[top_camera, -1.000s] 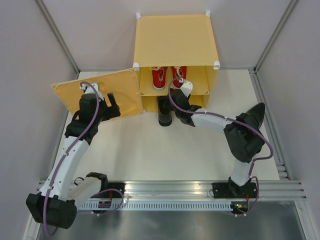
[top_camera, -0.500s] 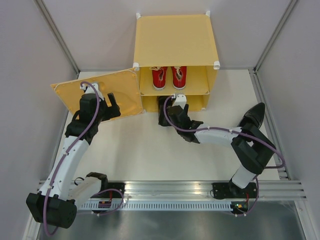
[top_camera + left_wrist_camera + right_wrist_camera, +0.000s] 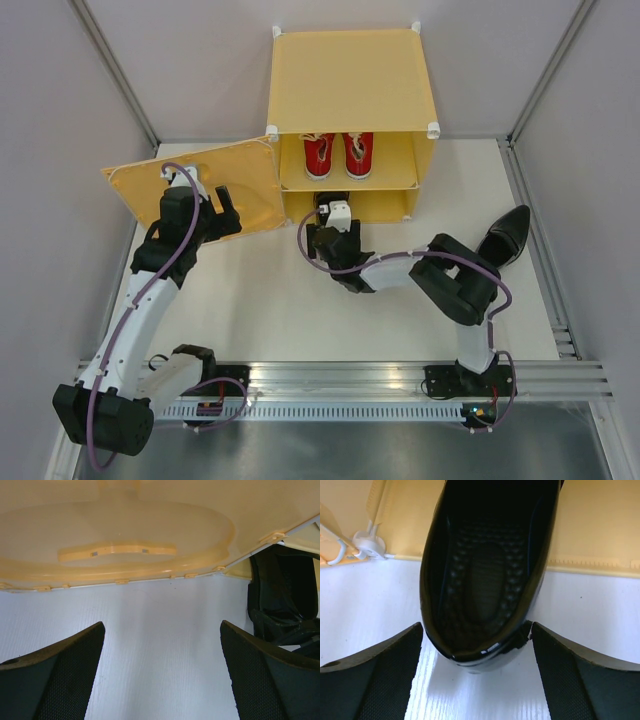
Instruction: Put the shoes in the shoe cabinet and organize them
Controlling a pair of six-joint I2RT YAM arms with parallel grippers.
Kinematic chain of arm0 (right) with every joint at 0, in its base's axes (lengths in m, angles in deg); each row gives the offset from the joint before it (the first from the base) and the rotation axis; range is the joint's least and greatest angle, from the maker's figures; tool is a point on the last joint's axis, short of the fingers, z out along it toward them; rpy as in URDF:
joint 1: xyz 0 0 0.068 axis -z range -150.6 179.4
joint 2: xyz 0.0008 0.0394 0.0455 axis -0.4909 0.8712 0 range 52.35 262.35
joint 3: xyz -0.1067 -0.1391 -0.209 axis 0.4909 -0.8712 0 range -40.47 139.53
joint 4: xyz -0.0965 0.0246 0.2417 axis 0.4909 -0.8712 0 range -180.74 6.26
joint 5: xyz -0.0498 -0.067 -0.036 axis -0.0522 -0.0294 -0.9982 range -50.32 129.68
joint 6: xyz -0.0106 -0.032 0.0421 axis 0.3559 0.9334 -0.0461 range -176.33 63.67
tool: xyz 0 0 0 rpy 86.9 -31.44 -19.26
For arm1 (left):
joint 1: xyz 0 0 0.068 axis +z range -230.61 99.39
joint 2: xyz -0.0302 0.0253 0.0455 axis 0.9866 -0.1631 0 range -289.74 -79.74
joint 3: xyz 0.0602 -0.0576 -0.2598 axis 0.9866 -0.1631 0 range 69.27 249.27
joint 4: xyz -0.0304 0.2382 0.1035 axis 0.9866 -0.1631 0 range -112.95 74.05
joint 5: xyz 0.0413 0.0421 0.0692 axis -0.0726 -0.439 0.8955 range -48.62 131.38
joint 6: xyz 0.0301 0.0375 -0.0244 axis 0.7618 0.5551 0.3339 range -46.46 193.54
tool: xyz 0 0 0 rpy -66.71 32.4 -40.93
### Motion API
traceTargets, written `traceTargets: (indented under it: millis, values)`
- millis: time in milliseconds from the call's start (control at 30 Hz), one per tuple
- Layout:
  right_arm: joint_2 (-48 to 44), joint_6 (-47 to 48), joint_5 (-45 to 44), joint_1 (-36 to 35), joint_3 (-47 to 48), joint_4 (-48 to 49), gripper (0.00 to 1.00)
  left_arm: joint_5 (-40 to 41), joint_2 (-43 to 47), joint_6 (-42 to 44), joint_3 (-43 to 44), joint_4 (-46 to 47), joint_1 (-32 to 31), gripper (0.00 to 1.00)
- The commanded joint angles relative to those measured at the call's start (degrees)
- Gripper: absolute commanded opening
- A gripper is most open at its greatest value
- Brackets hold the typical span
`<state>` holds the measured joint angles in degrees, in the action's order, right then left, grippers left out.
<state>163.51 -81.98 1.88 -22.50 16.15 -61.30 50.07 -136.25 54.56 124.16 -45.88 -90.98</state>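
The yellow-orange shoe cabinet stands at the back with its door swung open to the left. Two red sneakers sit on its upper shelf. One glossy black dress shoe lies toe-first at the mouth of the lower compartment, heel out on the table. My right gripper is open with its fingers on either side of that heel. The other black shoe lies on the table at the right. My left gripper is open and empty just in front of the door.
Grey walls close in the white table on three sides. A metal rail runs along the near edge by the arm bases. The right arm's elbow is folded low beside the loose black shoe.
My right gripper has swung left, from the lower compartment's right part to behind the black shoe's heel, and its elbow has folded in. The left arm has not moved.
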Motion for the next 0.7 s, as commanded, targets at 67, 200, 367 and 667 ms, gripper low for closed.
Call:
traceTargets:
  millis: [67, 200, 367, 667]
  values:
    - [3.28, 2.27, -3.33, -0.13, 4.37, 4.55, 0.85, -0.16, -0.09, 0.53, -0.49, 0.67, 0.09, 0.98]
    - [3.72, 2.71, -3.33, 0.22, 3.86, 4.98, 0.58, -0.07, -0.18, 0.61, -0.49, 0.75, 0.09, 0.99]
    - [1.18, 4.11, -2.37, 0.92, 3.15, 4.81, 0.16, -0.16, -0.18, 0.61, -0.49, 0.75, 0.09, 0.98]
    - [-2.96, 5.78, 1.76, 4.52, 5.86, 4.11, 0.01, -0.08, -0.18, 0.61, -0.49, 0.84, 0.09, 0.98]
